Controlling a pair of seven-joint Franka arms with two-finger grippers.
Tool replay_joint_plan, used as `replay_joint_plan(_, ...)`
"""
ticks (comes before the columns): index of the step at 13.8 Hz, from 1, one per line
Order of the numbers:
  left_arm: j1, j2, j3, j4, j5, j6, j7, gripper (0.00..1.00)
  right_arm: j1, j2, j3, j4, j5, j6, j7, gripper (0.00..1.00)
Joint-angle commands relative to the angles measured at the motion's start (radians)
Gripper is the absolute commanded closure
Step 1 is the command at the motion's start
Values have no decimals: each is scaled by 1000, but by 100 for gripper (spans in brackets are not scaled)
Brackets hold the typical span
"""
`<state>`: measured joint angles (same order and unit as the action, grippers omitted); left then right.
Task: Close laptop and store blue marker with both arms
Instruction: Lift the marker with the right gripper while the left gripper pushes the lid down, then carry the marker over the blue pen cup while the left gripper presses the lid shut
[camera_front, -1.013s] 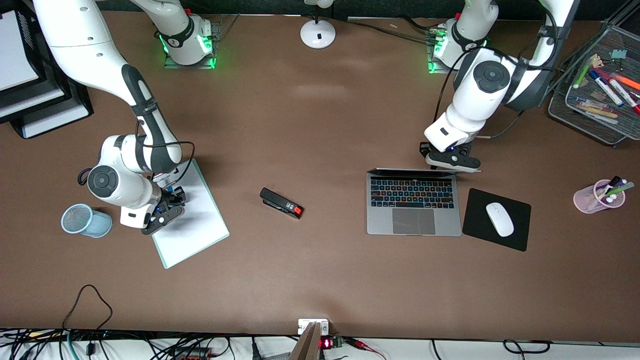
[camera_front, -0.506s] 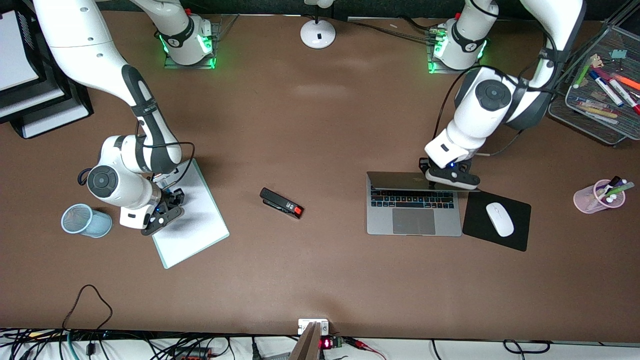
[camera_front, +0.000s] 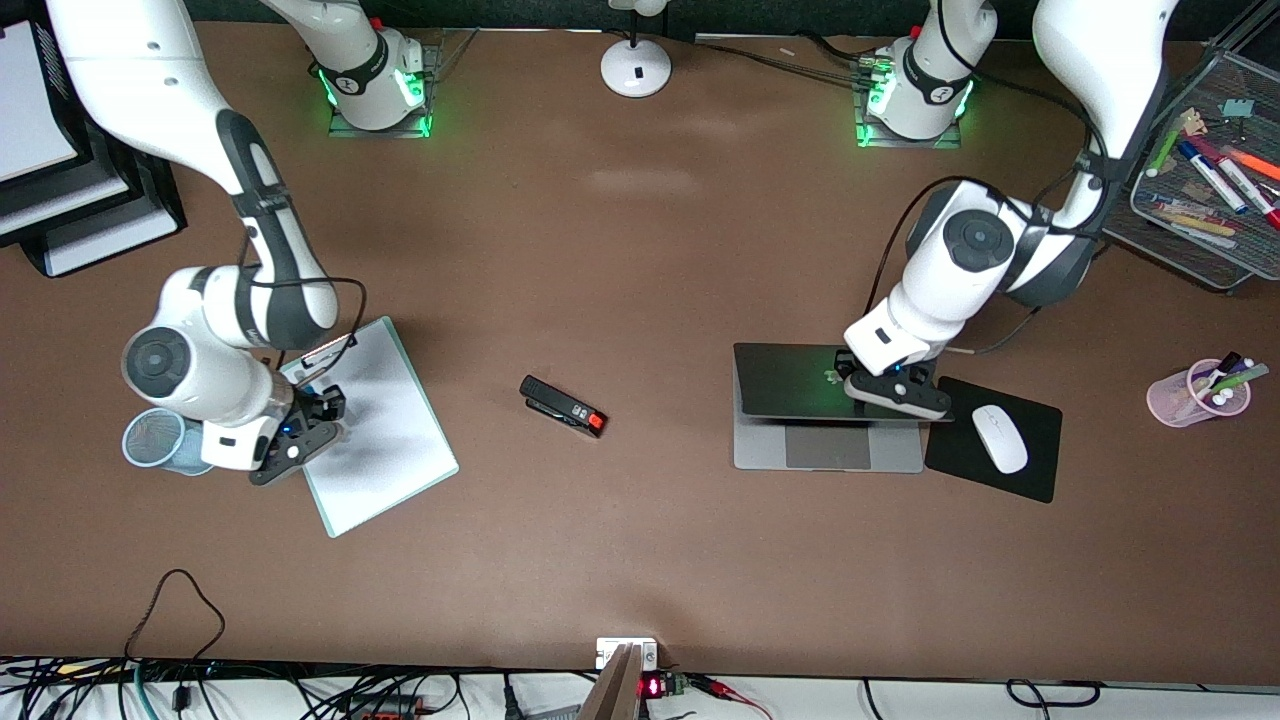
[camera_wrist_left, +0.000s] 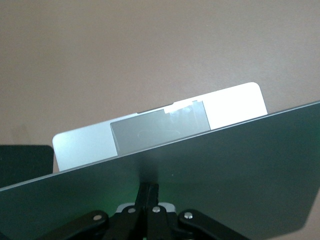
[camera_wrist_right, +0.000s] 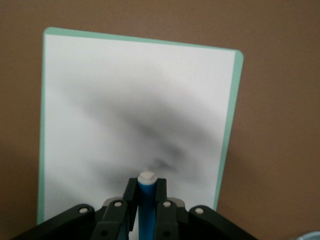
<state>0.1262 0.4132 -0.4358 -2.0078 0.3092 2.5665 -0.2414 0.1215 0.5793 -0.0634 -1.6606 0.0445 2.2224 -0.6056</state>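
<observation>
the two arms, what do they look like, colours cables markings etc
Both arms are glossy white with dark grey joint bands and round dark grey caps at the wrists. A thin black cable loops along each forearm. The bases glow green. The left gripper and the right gripper are black with linkage-style jaws fixed by silver screws, each with a small blue light beside it.

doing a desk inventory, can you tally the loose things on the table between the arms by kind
laptop: 1
blue marker, held up by the right gripper: 1
whiteboard: 1
stapler: 1
mouse: 1
mouse pad: 1
cups: 2
total: 8
</observation>
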Motion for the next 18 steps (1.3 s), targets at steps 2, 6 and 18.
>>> replay_joint_plan(2, -10, 116, 34, 53, 53, 99, -3, 100, -65, -47, 7, 70, 26, -121, -136, 100)
replay_joint_plan(6, -13, 215, 66, 107, 123, 175, -4, 100, -138, -67, 4, 97, 230, -153, -391, 100)
replay_joint_plan(18, -8, 263, 69, 129, 126, 196, -1, 100, -391, -12, 7, 286, 573, -388, -1044, 100)
